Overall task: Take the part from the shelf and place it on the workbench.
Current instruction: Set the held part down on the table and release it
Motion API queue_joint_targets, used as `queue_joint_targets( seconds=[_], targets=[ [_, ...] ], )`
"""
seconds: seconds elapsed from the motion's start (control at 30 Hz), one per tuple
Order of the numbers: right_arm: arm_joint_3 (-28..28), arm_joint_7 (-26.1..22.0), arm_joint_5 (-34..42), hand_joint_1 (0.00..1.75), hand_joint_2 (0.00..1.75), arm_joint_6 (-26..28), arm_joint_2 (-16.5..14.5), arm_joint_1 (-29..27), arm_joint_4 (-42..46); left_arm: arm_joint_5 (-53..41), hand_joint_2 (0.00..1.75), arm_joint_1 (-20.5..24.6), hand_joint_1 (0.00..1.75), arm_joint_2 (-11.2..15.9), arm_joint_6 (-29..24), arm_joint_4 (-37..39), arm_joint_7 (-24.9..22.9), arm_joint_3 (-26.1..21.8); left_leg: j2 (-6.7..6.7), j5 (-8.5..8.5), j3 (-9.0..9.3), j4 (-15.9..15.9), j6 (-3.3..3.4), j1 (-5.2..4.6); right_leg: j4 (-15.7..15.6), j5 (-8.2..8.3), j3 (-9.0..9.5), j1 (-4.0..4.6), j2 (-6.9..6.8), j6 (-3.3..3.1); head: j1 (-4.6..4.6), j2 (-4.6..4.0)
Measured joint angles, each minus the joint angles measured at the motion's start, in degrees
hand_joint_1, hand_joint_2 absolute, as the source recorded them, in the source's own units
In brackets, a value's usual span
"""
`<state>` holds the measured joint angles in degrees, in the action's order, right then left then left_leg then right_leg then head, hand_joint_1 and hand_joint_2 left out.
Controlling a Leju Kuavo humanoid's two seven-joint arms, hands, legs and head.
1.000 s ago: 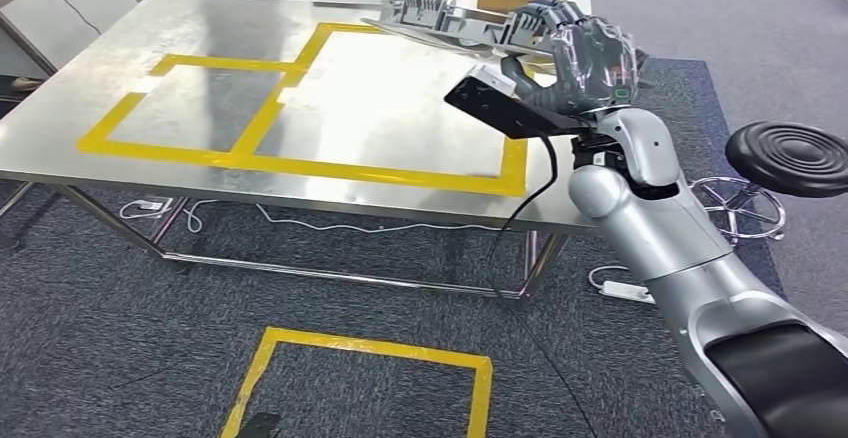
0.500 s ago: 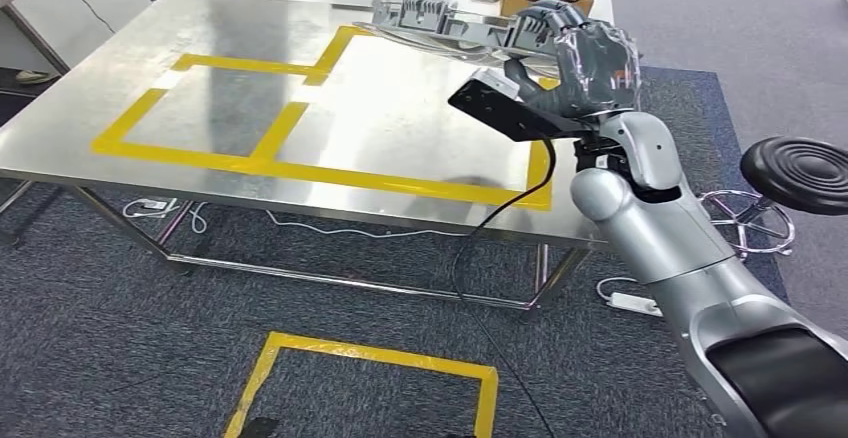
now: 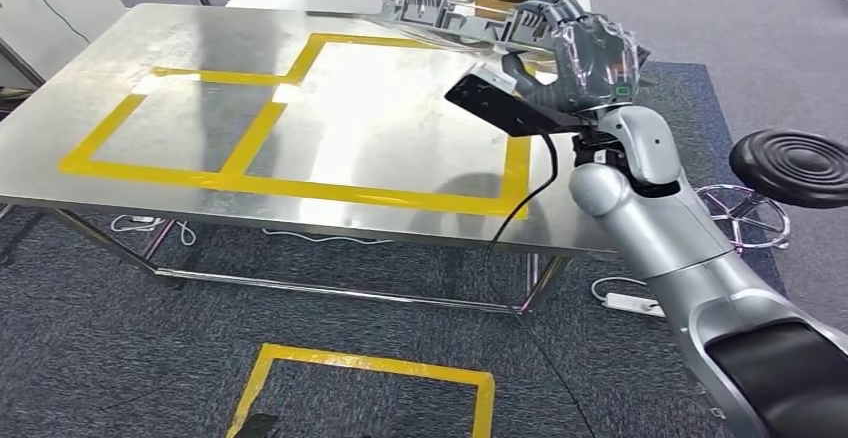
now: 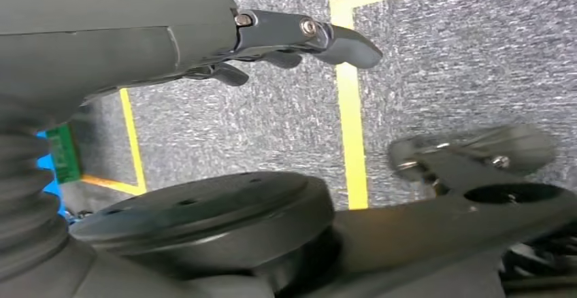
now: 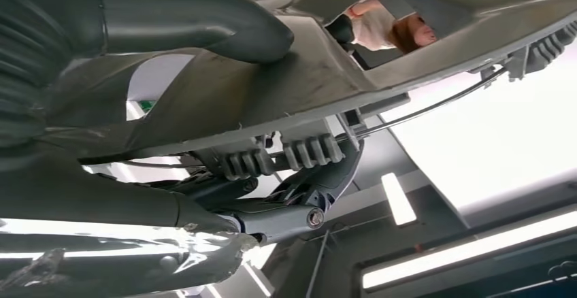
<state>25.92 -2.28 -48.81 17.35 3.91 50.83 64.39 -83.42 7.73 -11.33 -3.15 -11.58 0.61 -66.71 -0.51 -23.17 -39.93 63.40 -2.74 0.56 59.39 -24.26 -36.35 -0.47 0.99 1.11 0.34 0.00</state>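
In the head view, the right hand (image 3: 585, 58) is seen in the upper right of the frame, raised above the far right corner of the steel tabletop (image 3: 400, 128). Its fingers (image 3: 560, 28) are closed around one end of the grey part (image 3: 450, 13), which is held clear of the tabletop surface. The part is a long, ribbed grey moulding; its long axis is laid roughly level, running from the hand toward the upper middle of the frame, so that the free end points left and slightly away from the robot. The held end is hidden inside the hand.

In the right wrist view, the thumb (image 5: 197, 19) is pressed on one face of the part (image 5: 381, 60) and the darker fingers are wrapped beneath it, with a thin wire seen along the part's edge.

A yellow tape outline (image 3: 260, 123) is marked on the tabletop, below and left of the part.

In the left wrist view, the left hand (image 4: 272, 39) is seen above grey carpet (image 4: 435, 60) with yellow tape lines; its fingers are slightly curled and nothing is held in them.
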Motion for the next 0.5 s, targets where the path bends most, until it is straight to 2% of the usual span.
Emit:
queue_joint_targets(
  seconds=[0.03,0.07,0.17,0.2,0.23,0.3,0.33,0.37,0.4,0.43,0.5],
  targets=[
    [0.0,0.0,0.0,1.75,1.75,0.0,0.0,0.0,0.0,0.0,1.75,-0.1,0.0,0.0,0.0,0.0,0.0,0.0,-0.01,0.79,1.19,-2.7,0.28,0.0,0.1,-0.24,0.04,0.09,0.09,0.29,-0.03,0.0],
    [0.0,0.0,0.0,1.75,1.75,0.0,0.0,0.1,0.0,0.0,1.75,-0.1,0.0,0.0,0.0,0.0,0.0,0.0,-0.04,0.83,1.88,-4.3,0.63,-0.02,0.2,-0.39,0.0,0.21,0.14,0.55,-0.02,0.0],
    [0.0,0.0,0.0,1.75,1.75,0.0,0.0,0.0,-0.1,0.0,1.75,-0.3,0.0,-0.1,0.0,0.0,-0.1,0.0,-0.17,-0.06,2.45,-5.2,2.05,-0.06,0.2,-0.83,0.04,0.2,-0.01,1.26,0.07,0.0],
    [0.0,0.0,0.0,1.75,1.75,0.0,0.0,0.0,-0.1,0.0,1.75,-0.3,0.0,-0.1,0.0,0.0,-0.1,0.0,-0.19,-0.19,2.66,-5.3,2.44,-0.04,1.0,-1.41,-0.32,0.17,-0.15,1.44,0.13,0.0],
    [0.0,0.0,0.0,1.75,1.75,0.0,0.0,0.0,-0.1,0.0,1.75,-0.3,0.0,-0.1,0.0,0.0,-0.1,0.0,-0.2,-0.3,2.91,-5.4,2.78,0.0,3.0,-2.37,-1.27,0.16,-0.25,1.56,0.24,0.0],
    [0.0,0.0,0.0,1.75,1.75,0.0,0.0,0.0,-0.1,0.0,1.75,-0.3,0.0,-0.1,0.0,0.0,-0.1,0.0,-0.21,-0.66,3.34,-5.4,3.24,-0.09,10.0,-5.04,-4.97,0.21,-0.37,1.66,0.4,0.0],
    [0.0,0.0,0.0,1.75,1.75,-0.1,0.0,0.0,-0.1,0.0,1.75,-0.3,0.0,-0.1,0.0,0.0,-0.1,0.0,-0.22,-0.86,3.55,-5.4,3.39,-0.12,13.4,-5.94,-7.01,0.21,-0.37,1.71,0.42,0.0],
    [0.1,0.0,0.0,1.75,1.75,-0.1,0.0,0.0,-0.1,0.1,1.75,-0.4,0.0,-0.1,0.0,0.0,-0.1,0.0,-0.24,-1.05,3.79,-5.3,3.45,-0.15,15.4,-5.99,-8.46,0.21,-0.38,1.75,0.42,0.0],
    [0.1,0.0,0.0,1.75,1.75,-0.3,0.0,0.0,-0.2,0.0,1.75,-0.4,0.0,-0.1,0.1,0.0,-0.1,0.0,-0.32,-1.26,4.08,-5.3,3.46,-0.14,15.4,-5.01,-8.92,0.2,-0.39,1.75,0.44,0.0],
    [0.1,-0.1,-0.2,1.75,1.75,-0.7,-0.2,0.1,-0.3,-0.1,1.75,-0.4,0.0,-0.1,0.2,0.0,-0.1,0.0,-0.43,-1.49,4.44,-5.3,3.37,-0.13,13.3,-3.16,-8.3,0.19,-0.4,1.69,0.45,0.0],
    [0.4,-0.3,-1.1,1.75,1.75,-1.6,-1.1,0.7,-1.8,-0.7,1.75,-0.3,0.0,-0.1,0.5,0.0,-0.1,0.0,-0.59,-2.06,5.12,-5.3,2.93,-0.19,6.1,0.95,-5.14,0.26,-0.43,1.41,0.46,0.0]
  ],
)
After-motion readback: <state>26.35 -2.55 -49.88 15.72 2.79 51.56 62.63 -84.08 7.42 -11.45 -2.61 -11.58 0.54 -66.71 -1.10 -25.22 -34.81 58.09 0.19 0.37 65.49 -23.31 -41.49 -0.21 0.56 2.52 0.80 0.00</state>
